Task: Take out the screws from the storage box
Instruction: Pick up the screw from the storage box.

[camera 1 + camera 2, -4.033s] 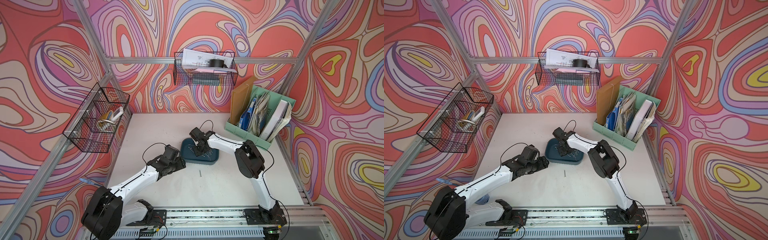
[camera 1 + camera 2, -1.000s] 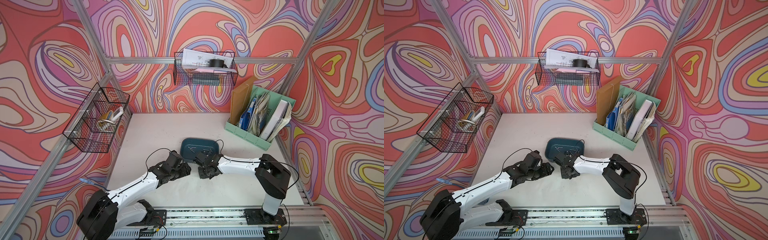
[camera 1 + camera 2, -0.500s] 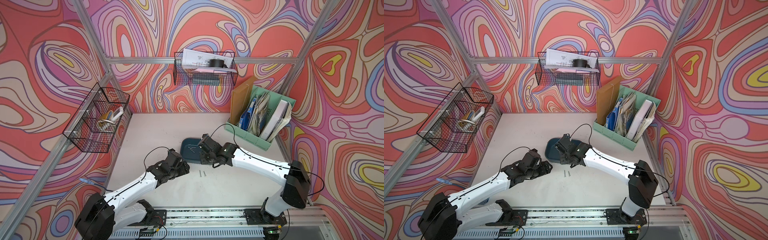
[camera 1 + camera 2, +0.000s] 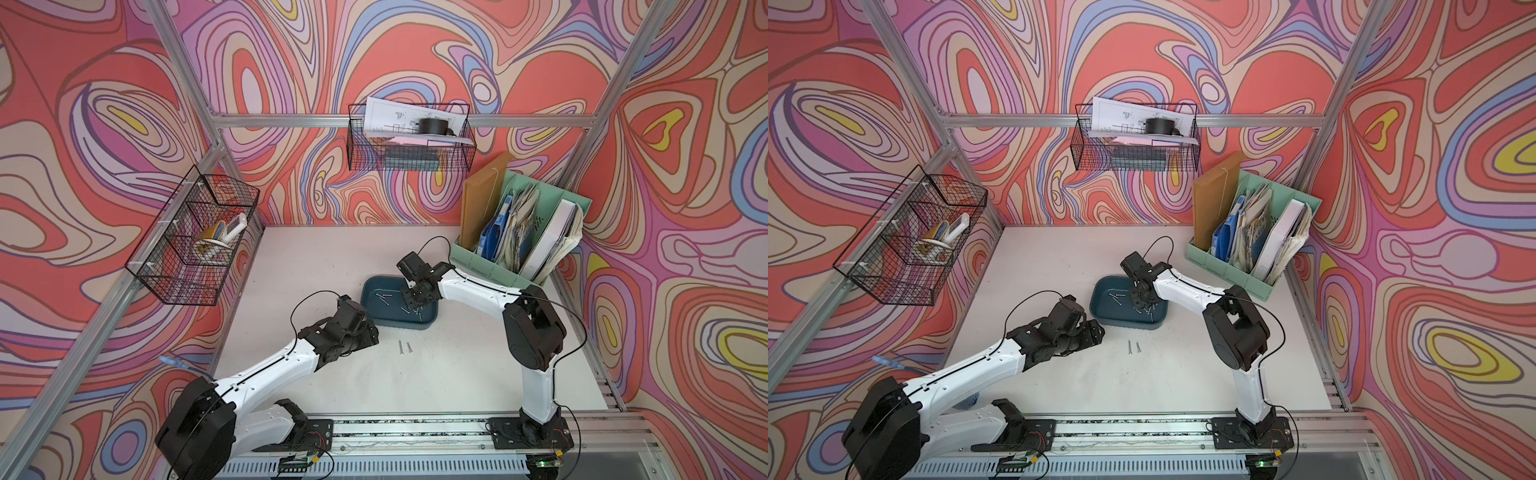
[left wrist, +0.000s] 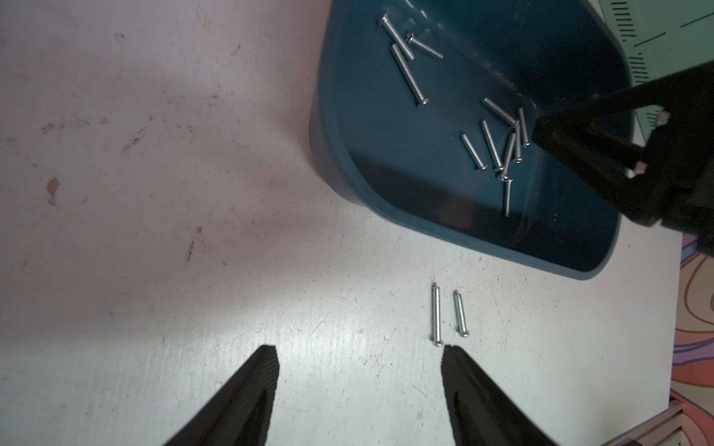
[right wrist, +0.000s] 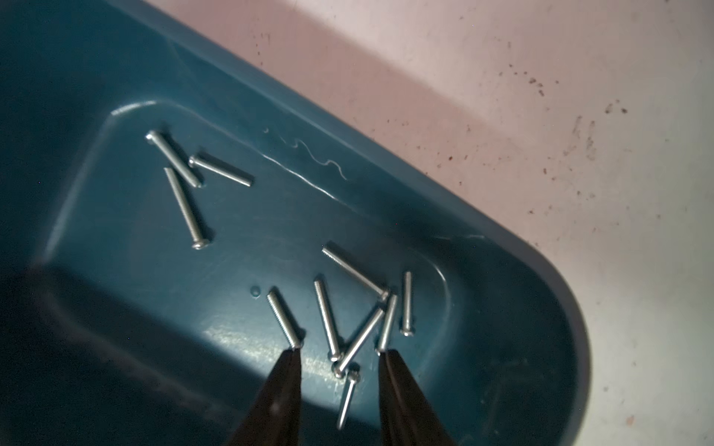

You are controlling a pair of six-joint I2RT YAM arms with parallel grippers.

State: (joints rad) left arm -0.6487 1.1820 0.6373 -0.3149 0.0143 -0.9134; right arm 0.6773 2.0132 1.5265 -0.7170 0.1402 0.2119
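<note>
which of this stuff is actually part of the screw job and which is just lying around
Job: storage box; screws inside it; two screws out on the table; right claw; left claw.
Lying about: mint-green file organiser; back wire basket; side wire basket.

Storage box (image 6: 270, 216) runs off the frame in the right wrist view, and it's clipped in the left wrist view too. Screws (image 4: 406, 310) are way too tiny to count in both top views.
</note>
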